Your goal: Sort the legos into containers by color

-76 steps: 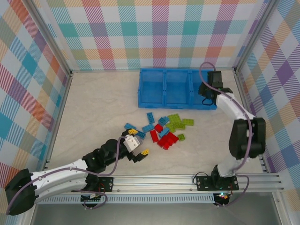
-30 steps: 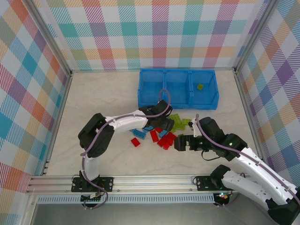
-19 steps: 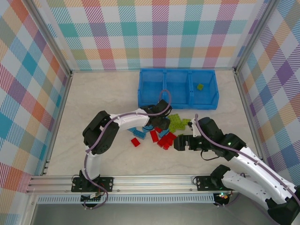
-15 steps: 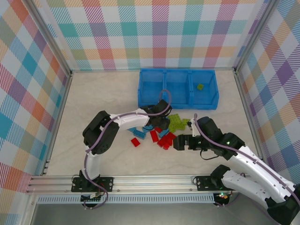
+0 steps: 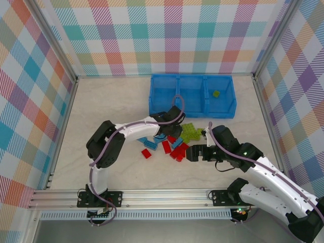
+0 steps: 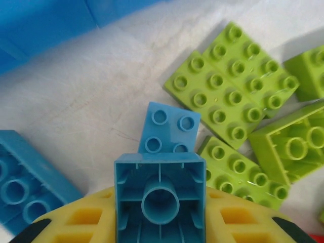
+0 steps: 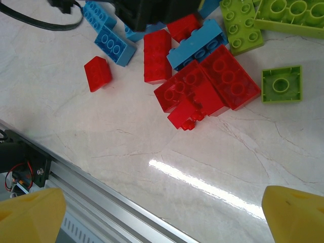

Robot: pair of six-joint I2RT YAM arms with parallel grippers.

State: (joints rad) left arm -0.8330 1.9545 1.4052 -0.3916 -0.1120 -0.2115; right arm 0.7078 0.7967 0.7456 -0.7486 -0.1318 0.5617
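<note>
**Pale worktop inside plaid walls: left hand clamped on a blue brick**

A pale marbled worktop [image 5: 111,116] lies between walls of coloured plaid. The blue tray [image 5: 151,98] of three containers sits at its far side, and everything else lies in front of it. Well in front of the tray's left corner, a lone red brick [image 5: 146,153] lies apart from the rest. The left hand [image 5: 166,130] hangs just in front of the tray's left container. Its yellow pads [image 6: 55,225] are closed on a blue brick [image 6: 160,197], whose hollow underside faces the wrist camera. The legos [image 5: 178,142] are heaped in front of the tray's left and middle containers, with blue to the left, red farthest from the tray and green to the right. The right hand [image 5: 195,153] hovers at the heap's edge away from the tray, in front of the middle container. Its fingers [image 7: 30,215] are wide apart with nothing between them. One green brick [image 5: 216,93] lies in the tray's right container.
</note>
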